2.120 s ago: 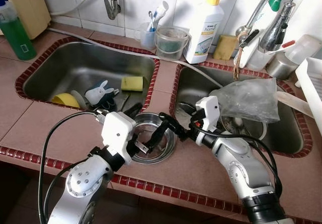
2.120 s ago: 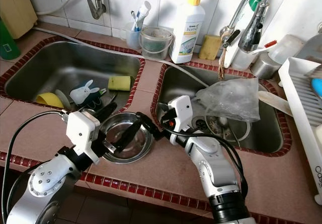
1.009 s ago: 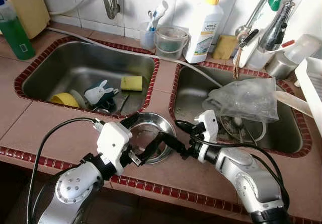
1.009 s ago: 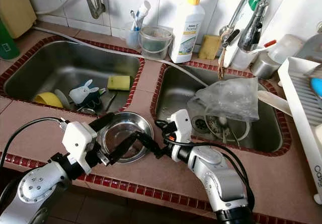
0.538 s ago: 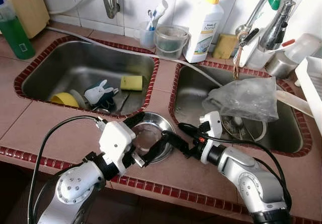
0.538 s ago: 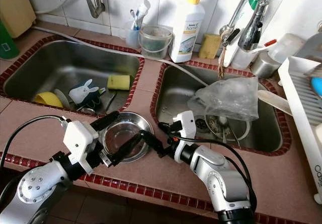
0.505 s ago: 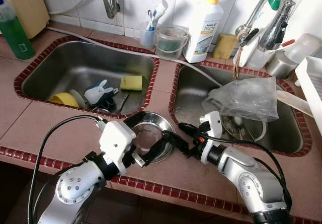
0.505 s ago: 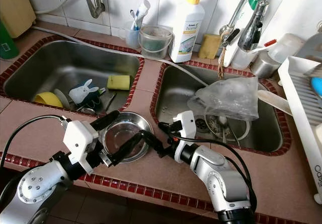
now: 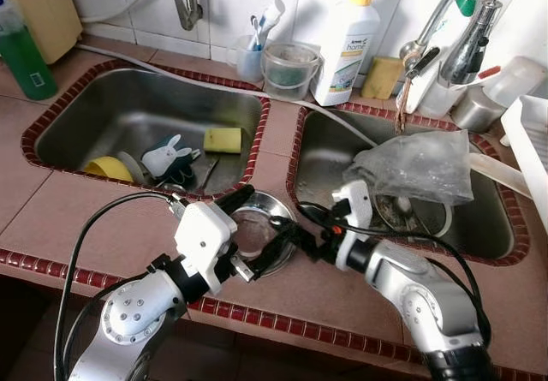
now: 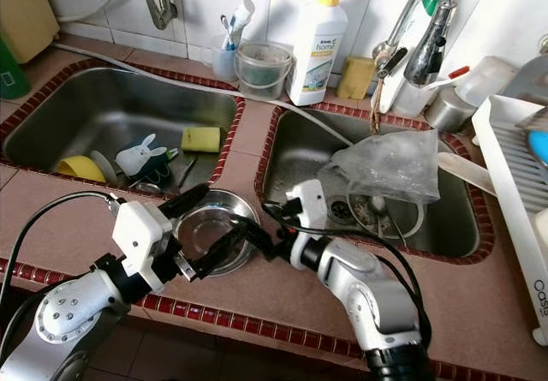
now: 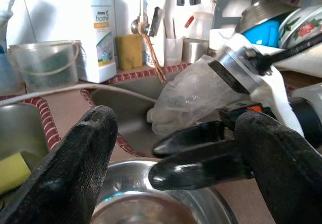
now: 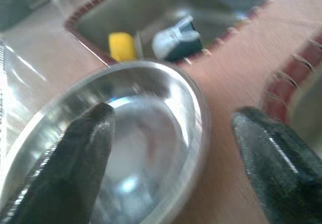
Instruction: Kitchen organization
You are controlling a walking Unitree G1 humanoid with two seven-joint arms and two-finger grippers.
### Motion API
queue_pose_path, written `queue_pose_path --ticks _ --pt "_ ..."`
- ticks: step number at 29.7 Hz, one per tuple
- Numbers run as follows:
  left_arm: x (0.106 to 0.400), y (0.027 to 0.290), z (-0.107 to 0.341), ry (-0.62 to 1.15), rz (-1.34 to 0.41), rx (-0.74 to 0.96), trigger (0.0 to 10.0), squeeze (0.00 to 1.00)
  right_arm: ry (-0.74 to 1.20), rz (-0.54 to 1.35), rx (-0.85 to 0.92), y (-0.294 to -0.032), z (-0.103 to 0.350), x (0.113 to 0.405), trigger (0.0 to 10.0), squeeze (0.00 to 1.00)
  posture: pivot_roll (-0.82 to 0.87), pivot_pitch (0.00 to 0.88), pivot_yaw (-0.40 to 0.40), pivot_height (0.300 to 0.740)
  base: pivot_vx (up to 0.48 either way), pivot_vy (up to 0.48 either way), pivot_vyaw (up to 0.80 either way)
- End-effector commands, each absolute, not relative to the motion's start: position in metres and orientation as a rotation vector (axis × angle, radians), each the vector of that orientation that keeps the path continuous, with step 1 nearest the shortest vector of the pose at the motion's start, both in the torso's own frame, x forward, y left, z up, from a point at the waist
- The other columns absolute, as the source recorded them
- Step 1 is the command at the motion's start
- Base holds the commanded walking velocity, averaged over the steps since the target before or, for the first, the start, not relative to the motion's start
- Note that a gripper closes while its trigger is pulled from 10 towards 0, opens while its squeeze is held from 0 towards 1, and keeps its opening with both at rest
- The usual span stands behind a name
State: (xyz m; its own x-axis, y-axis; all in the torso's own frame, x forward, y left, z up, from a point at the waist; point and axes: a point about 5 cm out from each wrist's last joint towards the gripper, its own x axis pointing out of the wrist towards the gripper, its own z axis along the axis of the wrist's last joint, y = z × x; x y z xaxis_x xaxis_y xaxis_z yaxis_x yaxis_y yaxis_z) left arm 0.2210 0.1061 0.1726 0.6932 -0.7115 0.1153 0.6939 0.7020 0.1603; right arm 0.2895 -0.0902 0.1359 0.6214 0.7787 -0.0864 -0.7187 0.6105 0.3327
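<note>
My left gripper point(image 9: 253, 231) and right gripper point(image 9: 295, 234), both spread apart, straddle the steel bowl point(image 10: 208, 229) on the surface (between two sinks); an uneven squeeze could skid it off.

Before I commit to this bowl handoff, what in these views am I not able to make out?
- Steel bowl: the near rim is covered by the left end effector in both eye views, so contact there is unclear.
- Right end effector: whether its fingers touch the rim is unclear; the right wrist view is blurred.
- Right sink: partly hidden under the crumpled plastic bag.
- Dish rack: cut off by the right edge.
</note>
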Motion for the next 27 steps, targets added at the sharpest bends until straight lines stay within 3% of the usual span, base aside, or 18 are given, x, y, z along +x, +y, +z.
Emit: queue_pose_path --ticks 1,3,9,13,14,15,16,18,19,20,27 --pt "0.219 0.103 0.177 -0.188 -0.791 0.105 10.0 0.00 0.245 0.888 0.281 -0.089 0.135 0.290 3.5 0.00 0.00 0.152 -0.109 0.740 0.000 0.000 0.00" --pt "0.219 0.103 0.178 -0.191 -0.790 0.105 10.0 0.00 0.257 0.893 0.286 -0.088 0.134 0.291 0.0 0.00 0.00 0.153 -0.111 0.740 0.000 0.000 0.00" --pt "0.220 0.104 0.180 -0.197 -0.782 0.104 10.0 0.00 0.271 0.894 0.286 -0.087 0.133 0.293 0.0 0.00 0.00 0.156 -0.115 0.740 0.000 0.000 0.00" --pt "0.220 0.104 0.180 -0.200 -0.777 0.101 10.0 0.00 0.272 0.877 0.285 -0.089 0.132 0.293 1.5 0.00 0.00 0.156 -0.115 0.740 0.000 0.000 0.00" --pt "0.220 0.104 0.180 -0.200 -0.776 0.102 10.0 0.00 0.276 0.874 0.294 -0.090 0.131 0.292 0.2 0.00 0.00 0.156 -0.115 0.740 0.000 0.000 0.00" --pt "0.220 0.104 0.180 -0.200 -0.776 0.102 10.0 0.00 0.276 0.872 0.296 -0.090 0.131 0.292 0.2 0.00 0.00 0.156 -0.115 0.740 0.000 0.000 0.00" --pt "0.220 0.104 0.180 -0.200 -0.776 0.101 10.0 0.00 0.282 0.865 0.298 -0.090 0.131 0.292 0.9 0.00 0.00 0.156 -0.114 0.740 0.000 0.000 0.00" --pt "0.220 0.104 0.180 -0.201 -0.778 0.101 10.0 0.00 0.290 0.856 0.300 -0.090 0.129 0.292 1.2 0.00 0.00 0.155 -0.113 0.740 0.000 0.000 0.00" --pt "0.221 0.103 0.181 -0.203 -0.778 0.101 10.0 0.00 0.300 0.852 0.308 -0.090 0.127 0.291 2.9 0.00 0.00 0.155 -0.112 0.740 0.000 0.000 0.00" --pt "0.221 0.103 0.182 -0.205 -0.780 0.101 10.0 0.00 0.316 0.838 0.315 -0.091 0.125 0.290 10.0 0.00 0.00 0.155 -0.112 0.740 0.000 0.000 0.00" --pt "0.222 0.103 0.182 -0.207 -0.783 0.100 10.0 0.00 0.340 0.785 0.317 -0.095 0.117 0.290 10.0 0.00 -0.01 0.154 -0.108 0.740 0.000 0.000 0.00"
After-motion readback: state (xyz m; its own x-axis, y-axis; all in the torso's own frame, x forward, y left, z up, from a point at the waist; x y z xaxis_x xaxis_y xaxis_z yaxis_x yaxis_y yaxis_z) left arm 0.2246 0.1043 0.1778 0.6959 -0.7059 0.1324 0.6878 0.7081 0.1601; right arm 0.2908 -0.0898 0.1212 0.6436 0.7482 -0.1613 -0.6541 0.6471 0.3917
